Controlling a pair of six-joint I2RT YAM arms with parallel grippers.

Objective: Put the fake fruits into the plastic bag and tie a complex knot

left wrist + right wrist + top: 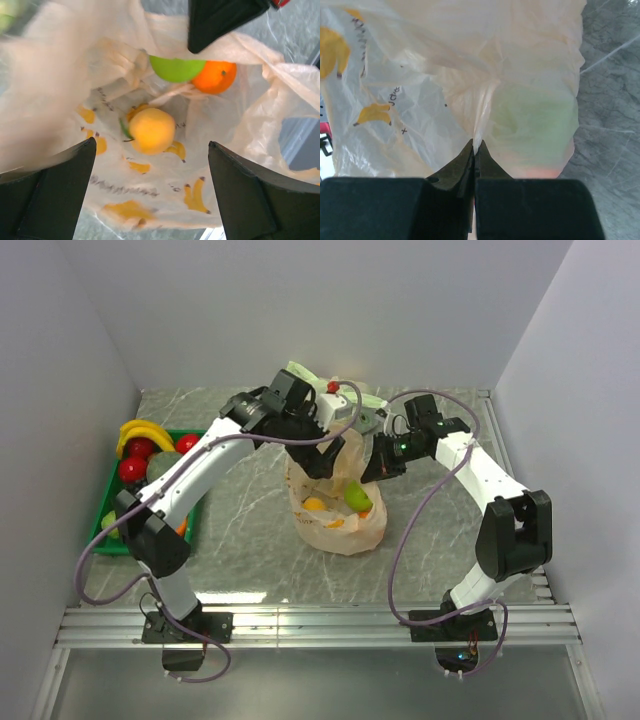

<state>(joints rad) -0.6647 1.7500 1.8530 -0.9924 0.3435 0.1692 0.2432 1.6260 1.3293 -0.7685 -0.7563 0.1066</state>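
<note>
The peach-orange plastic bag with banana prints stands open mid-table. Inside lie a yellow fruit, a green fruit and an orange. My left gripper is open and empty, hovering over the bag's mouth. My right gripper is shut on a fold of the bag's rim on the bag's right side; the green fruit shows through the film beside it. A banana and red fruits lie in the green tray. No knot shows.
The green tray sits at the left wall, under the left arm's elbow. A pale green bag lies behind the peach bag. Grey walls close three sides.
</note>
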